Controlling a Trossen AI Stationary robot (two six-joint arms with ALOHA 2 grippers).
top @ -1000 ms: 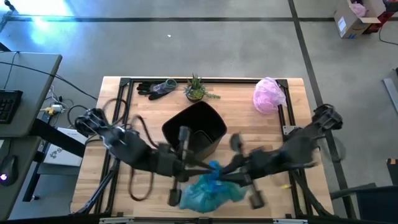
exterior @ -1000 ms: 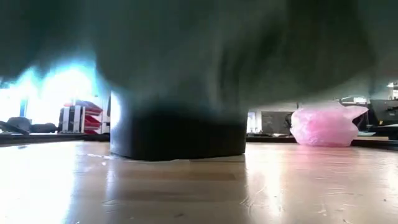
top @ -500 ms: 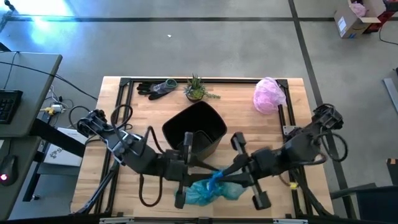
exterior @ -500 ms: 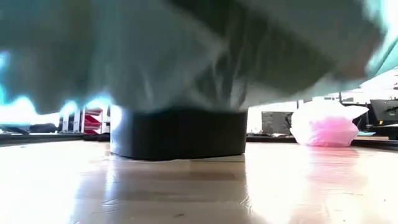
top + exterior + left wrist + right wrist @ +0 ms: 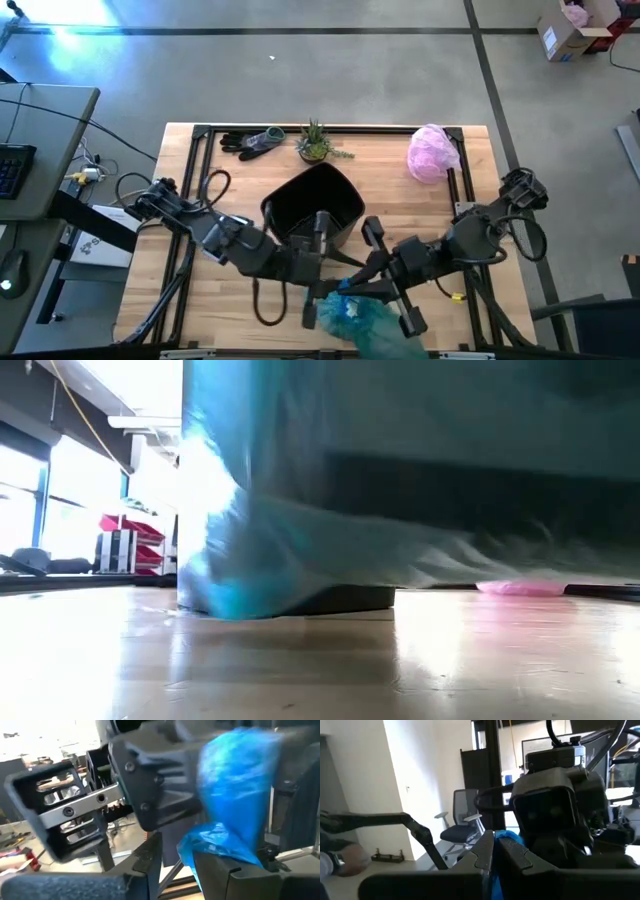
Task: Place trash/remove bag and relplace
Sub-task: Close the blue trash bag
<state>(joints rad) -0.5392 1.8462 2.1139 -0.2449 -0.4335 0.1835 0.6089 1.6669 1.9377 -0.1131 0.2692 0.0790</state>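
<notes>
Bag [image 5: 360, 320] hangs at the table's near edge, partly cut off; right gripper [image 5: 345, 287] pinches its tie; left gripper [image 5: 318, 300] beside it, jaws unreadable.

1. Wooden table [image 5: 470, 165] with a black frame along its edges.
2. Black bin [image 5: 312, 208] stands mid-table.
3. Beyond the bin: dark gloves [image 5: 250, 142], small green plant [image 5: 316, 141], pink bag [image 5: 432, 153].
</notes>
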